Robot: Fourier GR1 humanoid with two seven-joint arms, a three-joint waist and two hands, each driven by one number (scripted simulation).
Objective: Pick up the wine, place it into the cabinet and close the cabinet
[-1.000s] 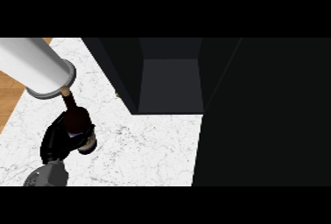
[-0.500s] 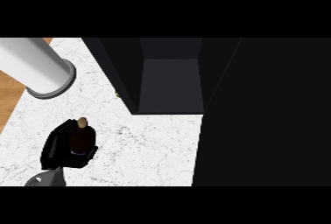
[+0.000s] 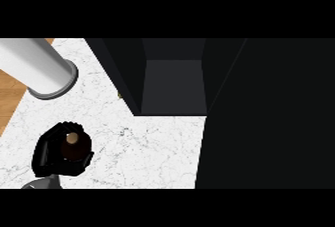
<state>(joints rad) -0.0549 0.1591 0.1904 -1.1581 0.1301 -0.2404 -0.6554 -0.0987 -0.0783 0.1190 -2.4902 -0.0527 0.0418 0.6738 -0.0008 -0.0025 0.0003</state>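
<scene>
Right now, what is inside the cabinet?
Inside the cabinet only a bare grey floor and dark walls show. Its deeper part, and the black area at right, cannot be made out. The wine is outside, held in the left hand.

A bare stretch of the marble table (image 3: 150, 150) lies open between the left hand (image 3: 47, 155), which is curled round the wine (image 3: 72, 139), and the cabinet (image 3: 173, 84). The cabinet's opening is not blocked by anything. It is bounded on the left by the cabinet's side wall (image 3: 121, 71) and on the right by a broad dark panel (image 3: 268, 115), by which the table's right part is covered. The table's upper left corner is overhung by a thick grey cylinder (image 3: 39, 66), apart from the opening.
</scene>
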